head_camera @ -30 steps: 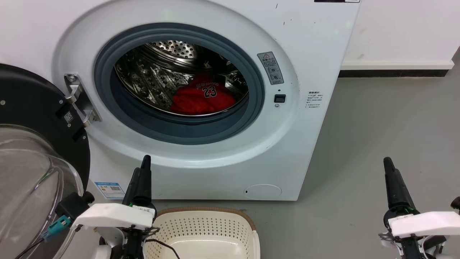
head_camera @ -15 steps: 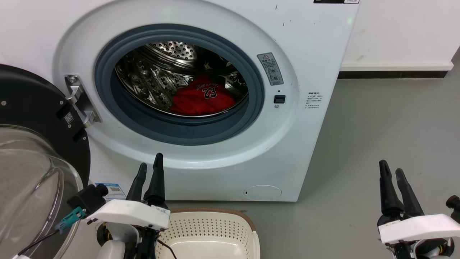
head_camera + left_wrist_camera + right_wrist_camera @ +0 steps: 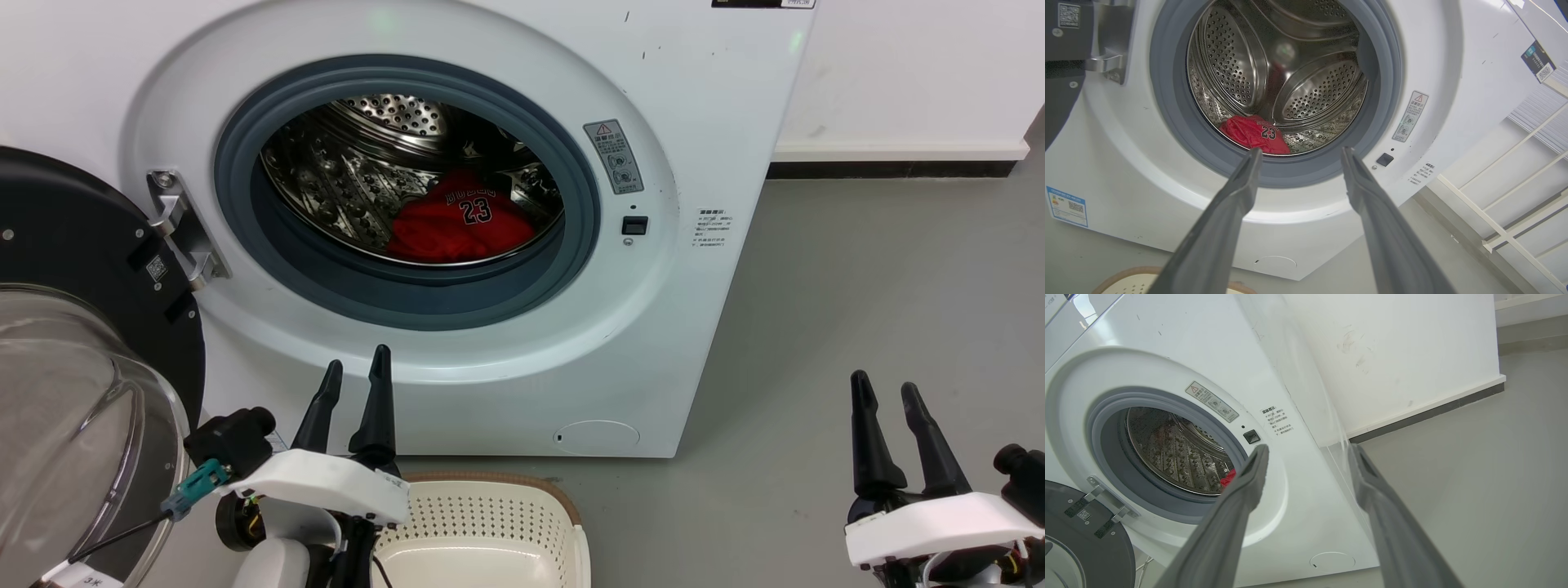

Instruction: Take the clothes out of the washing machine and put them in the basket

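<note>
Red clothes (image 3: 461, 224), with a black 23 showing, lie at the bottom of the steel drum of the white washing machine (image 3: 710, 106). The same red clothes (image 3: 1255, 134) sit deep in the drum in the left wrist view; a red scrap of the clothes (image 3: 1229, 477) peeks past a finger in the right wrist view. The cream basket (image 3: 482, 523) stands on the floor below the machine's opening. My left gripper (image 3: 357, 366) is open, just left of the basket and below the grey seal. My right gripper (image 3: 882, 390) is open over the grey floor, right of the machine.
The machine's black-rimmed glass door (image 3: 73, 392) is swung open at the left, close beside my left arm. Grey floor (image 3: 857, 286) stretches to the right up to a white wall (image 3: 906, 73) with a dark skirting strip.
Both grippers have stayed open. The left gripper has shifted right toward the basket; the right gripper has stayed almost in place.
</note>
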You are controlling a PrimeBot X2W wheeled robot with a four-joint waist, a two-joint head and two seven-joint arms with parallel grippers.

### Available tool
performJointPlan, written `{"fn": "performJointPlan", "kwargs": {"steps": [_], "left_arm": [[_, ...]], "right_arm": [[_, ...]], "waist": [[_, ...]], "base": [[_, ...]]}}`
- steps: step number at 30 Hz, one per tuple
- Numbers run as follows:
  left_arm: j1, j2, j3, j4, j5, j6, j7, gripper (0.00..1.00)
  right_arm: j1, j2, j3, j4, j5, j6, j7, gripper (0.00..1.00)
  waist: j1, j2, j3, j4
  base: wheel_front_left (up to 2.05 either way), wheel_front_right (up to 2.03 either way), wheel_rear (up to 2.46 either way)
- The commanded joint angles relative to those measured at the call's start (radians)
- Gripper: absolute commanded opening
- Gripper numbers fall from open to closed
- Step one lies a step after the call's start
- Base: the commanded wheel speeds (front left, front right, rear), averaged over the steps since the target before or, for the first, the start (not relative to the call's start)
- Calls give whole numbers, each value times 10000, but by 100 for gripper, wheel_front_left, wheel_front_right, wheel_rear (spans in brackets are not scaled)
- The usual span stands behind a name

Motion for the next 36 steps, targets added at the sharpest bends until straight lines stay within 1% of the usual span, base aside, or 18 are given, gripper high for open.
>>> {"fn": "performJointPlan", "kwargs": {"steps": [1, 20, 36], "left_arm": [[-265, 26, -82, -51, 260, 40, -84, 100], [-370, 28, -430, 182, 2194, 196, -546, 100], [-464, 28, -591, 371, 3627, 245, -868, 100]], "right_arm": [[13, -9, 20, -108, -305, 0, -95, 100], [182, -6, 55, -65, -2546, -1, -554, 100], [273, -3, -55, -48, -4023, -1, -887, 100]], "waist": [[0, 0, -3, 0], [0, 0, -55, -6], [0, 0, -82, -7]], "base": [[0, 0, 0], [0, 0, 0], [0, 0, 0]]}}
